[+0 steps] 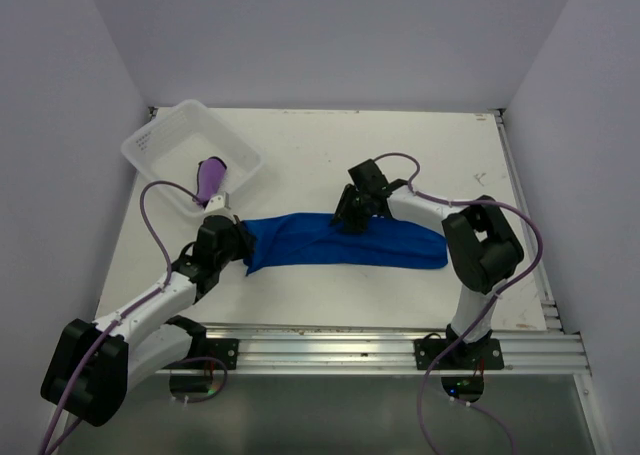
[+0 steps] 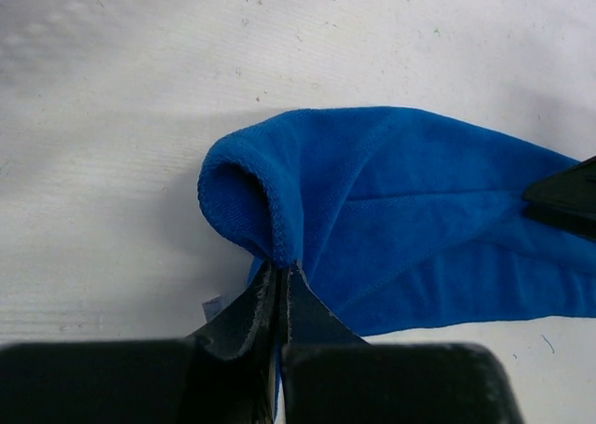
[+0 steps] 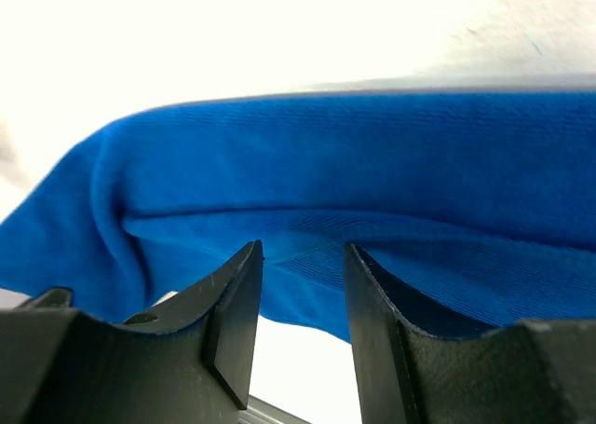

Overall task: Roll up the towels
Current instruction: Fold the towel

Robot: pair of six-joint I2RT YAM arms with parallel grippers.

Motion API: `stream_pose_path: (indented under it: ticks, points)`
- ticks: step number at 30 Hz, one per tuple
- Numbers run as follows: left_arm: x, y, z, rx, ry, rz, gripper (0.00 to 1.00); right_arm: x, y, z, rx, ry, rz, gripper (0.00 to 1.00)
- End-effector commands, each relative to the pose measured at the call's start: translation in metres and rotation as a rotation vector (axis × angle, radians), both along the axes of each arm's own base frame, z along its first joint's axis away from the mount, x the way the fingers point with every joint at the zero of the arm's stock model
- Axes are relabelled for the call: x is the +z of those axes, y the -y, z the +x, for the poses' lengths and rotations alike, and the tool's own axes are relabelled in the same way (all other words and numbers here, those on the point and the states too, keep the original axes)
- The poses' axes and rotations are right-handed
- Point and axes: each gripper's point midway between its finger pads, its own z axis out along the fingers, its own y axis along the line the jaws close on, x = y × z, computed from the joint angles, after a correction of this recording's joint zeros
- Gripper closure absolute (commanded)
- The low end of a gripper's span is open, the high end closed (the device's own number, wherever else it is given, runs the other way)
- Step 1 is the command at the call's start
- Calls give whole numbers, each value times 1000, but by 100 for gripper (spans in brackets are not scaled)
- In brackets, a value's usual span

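White walls box in a scuffed white surface (image 1: 300,145). Across it lies the blue towel (image 1: 340,240), soft microfibre folded into a long limp band, not yet rolled. The left claw (image 2: 282,275) pinches its curled end tight. The right claw (image 3: 303,252) stands half-wide at the band's middle, gripping nothing. Next, I'd judge, the pinched end must turn over toward the right claw. Beyond the left claw, a purple towel (image 1: 211,178), seemingly rolled, sits in a white plastic basket (image 1: 160,125).

Soft, even overhead light — shadows faint. The flat white tabletop (image 3: 279,33) blows out to glare in the right wrist view. The royal blue microfibre cloth (image 2: 400,200) throws a soft leftward shadow; the left gripper (image 2: 282,284) reads dark, slightly blurred.
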Motion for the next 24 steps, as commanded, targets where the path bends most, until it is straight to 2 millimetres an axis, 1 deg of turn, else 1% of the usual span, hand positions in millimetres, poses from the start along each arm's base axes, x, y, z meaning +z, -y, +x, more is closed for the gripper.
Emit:
stream_pose_path:
  ticks: [1, 4, 11, 13, 17, 21, 24]
  points:
    - [4, 1, 4, -5, 36, -11, 100, 15, -10, 15, -15, 34, 42, 56]
    - [5, 1, 4, -9, 35, -12, 100, 15, -10, 16, -16, 37, 41, 56]
    - [2, 0, 3, -9, 32, -7, 100, 5, -10, 14, -9, 18, 26, 56]
    - [2, 0, 2, -8, 31, -5, 100, 3, -10, 14, -13, 15, 27, 58]
    - [0, -1, 2, -7, 31, -1, 100, 3, -9, 16, -19, 22, 19, 72]
    - [1, -1, 2, -9, 32, -3, 100, 4, -9, 19, -23, 24, 12, 78]
    - [1, -1, 2, -9, 34, -1, 100, 1, -8, 19, -26, 19, 8, 88]
